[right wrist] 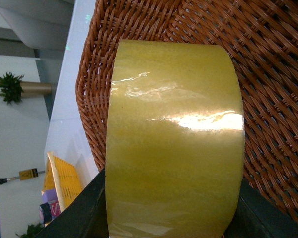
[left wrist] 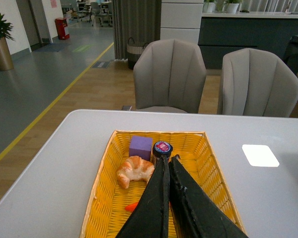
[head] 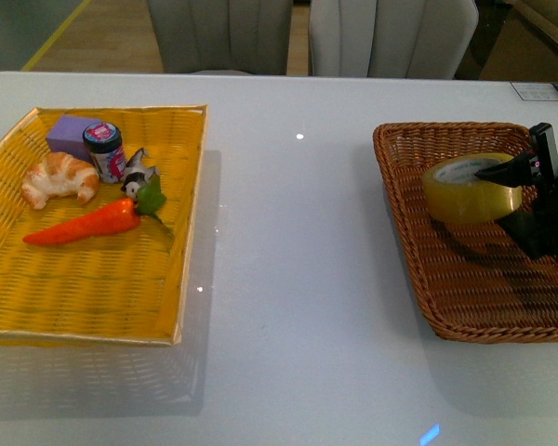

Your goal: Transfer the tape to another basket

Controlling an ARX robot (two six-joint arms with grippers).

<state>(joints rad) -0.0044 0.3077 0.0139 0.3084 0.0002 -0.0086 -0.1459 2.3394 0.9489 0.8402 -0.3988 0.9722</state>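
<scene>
From my remote station, the right gripper [head: 488,195] is opening around the tape [head: 465,190], one finger across the white core and the other below the roll. The tape sits tilted inside the far end of the brown basket [head: 418,269] on the right of the white table [head: 298,279]. I cannot tell whether it touches the weave beneath. My right wrist camera is filled by the glossy yellowish roll between both fingers [right wrist: 84,213]. The left gripper [left wrist: 170,161] is held level, closed and empty, short of the yellow tray [head: 93,279], which holds a croissant [head: 60,178], a carrot [head: 84,226], a jar [head: 104,149] and a purple block [head: 70,133].
</scene>
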